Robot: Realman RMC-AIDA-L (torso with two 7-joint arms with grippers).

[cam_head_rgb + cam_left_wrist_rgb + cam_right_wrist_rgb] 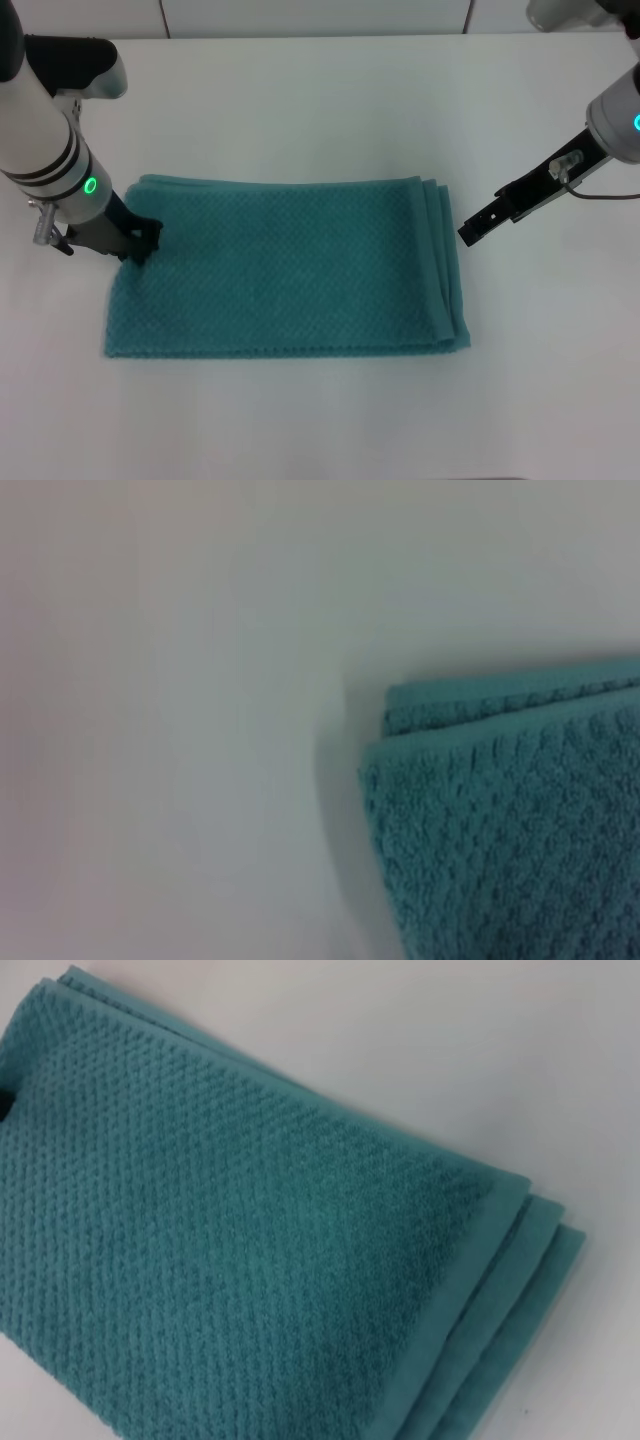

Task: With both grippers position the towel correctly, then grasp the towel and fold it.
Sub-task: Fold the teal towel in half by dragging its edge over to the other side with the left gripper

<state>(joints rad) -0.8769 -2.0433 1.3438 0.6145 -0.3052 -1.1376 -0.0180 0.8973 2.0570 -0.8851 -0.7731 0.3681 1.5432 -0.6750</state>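
Towel (290, 270): flat on the white desk (320, 100), near the middle of the head view; already folded in several layers, with stepped edges stacked along its 3 o'clock side.
Long axis of towel: from 9 o'clock to 3 o'clock, almost level across the head view, short sides facing the two arms.
Left end effector (143, 240): down on the towel at its 9 o'clock short edge, near the far corner; black fingers touching the cloth, which bunches a little there. Clenched on the cloth or only pressing: cannot tell.
Right end effector (470, 233): off the towel, just beside the layered edge at 3 o'clock, above the desk, pointing toward 8 o'clock. Released or clenched: cannot tell.
Nearer arm: the left, already in contact; the right apart from the cloth by a small gap.
Key relation for the coming move: towel lies at 9 o'clock from the right end effector, which probably stays still while the left one drags the towel toward 9 o'clock.
Risk: taking only the top layer of the stepped edge.
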